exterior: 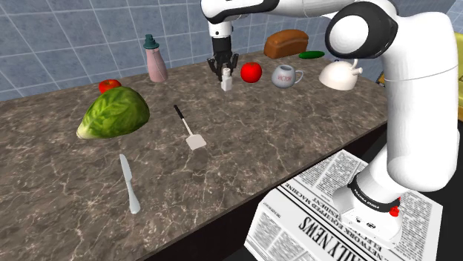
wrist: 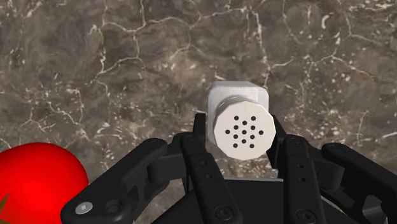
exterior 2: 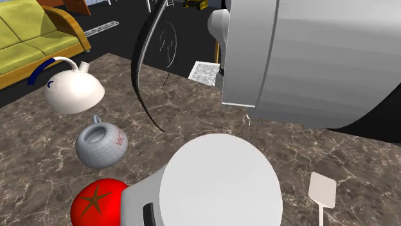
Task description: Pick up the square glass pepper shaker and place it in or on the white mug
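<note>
As the wrist view shows, the gripper [wrist: 240,127] is closed narrow on the shaker [wrist: 238,95], with one black finger [wrist: 197,153] against each side just below the perforated cap. The shaker stands upright on the dark marbled counter [exterior: 245,148], towards its back edge. The hand points straight down over it. In the shoulder view the forearm runs across the top from a large elbow joint at the upper right, and the rest of the arm drops to the newsprint-patterned stand [exterior: 312,215] at the lower right. A red tomato [exterior: 251,72] sits just beside the shaker on the shoulder view's right. The pale mug [exterior: 285,76] with red lettering lies beyond the tomato, apart from the shaker. A white teapot [exterior: 340,74] stands further along that same side.
</note>
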{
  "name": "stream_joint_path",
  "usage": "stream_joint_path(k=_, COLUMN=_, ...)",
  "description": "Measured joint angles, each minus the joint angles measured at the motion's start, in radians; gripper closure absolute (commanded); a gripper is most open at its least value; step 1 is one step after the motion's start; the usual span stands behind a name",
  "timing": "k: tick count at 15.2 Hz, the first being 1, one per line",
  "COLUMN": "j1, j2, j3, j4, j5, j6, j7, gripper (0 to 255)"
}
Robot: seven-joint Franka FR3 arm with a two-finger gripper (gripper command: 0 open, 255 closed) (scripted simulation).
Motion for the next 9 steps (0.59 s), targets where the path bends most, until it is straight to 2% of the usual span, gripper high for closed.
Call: stream_joint_path(k=9, j1=0.000, j2=0.012, j3=0.000, j4=0.139, j5=0.000, j6=-0.127, j7=0.003, gripper=255)
